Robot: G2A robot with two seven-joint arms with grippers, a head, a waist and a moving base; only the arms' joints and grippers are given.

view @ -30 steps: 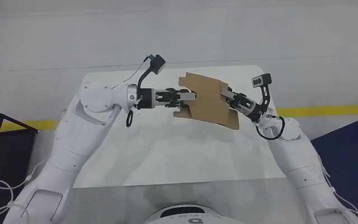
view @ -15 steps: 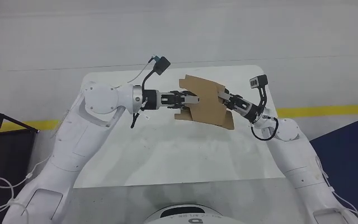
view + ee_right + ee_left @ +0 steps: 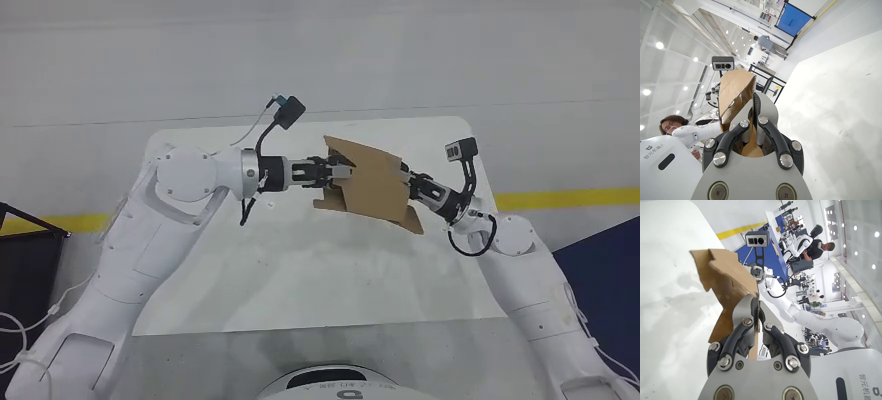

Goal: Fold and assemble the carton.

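Cardboard is pinched at both ends and hangs in the air between my arms. On the left, my left claw (image 3: 341, 172) is closed tight on one edge of the carton (image 3: 372, 184), both pads pressed flat against a single thin wall near a notched flap. The carton is lifted off the counter (image 3: 300, 270), over its far half, tilted, and only part-way opened. From my right wrist I see it as a narrow sleeve with a gap between its walls, not yet squared. On the right, my right claw (image 3: 406, 184) is clamped on the opposite edge, again on one wall only.

Trouble, as I judge it, lies in how little board each claw holds. If my arms pull apart, an edge could slide out or tear at a slot. If they push together off-line, a panel may buckle in the middle instead of hinging on its creases. If one wrist twists more than the other, the sleeve could skew into a flattened diamond. The loose flaps could also catch on a finger as the walls open.
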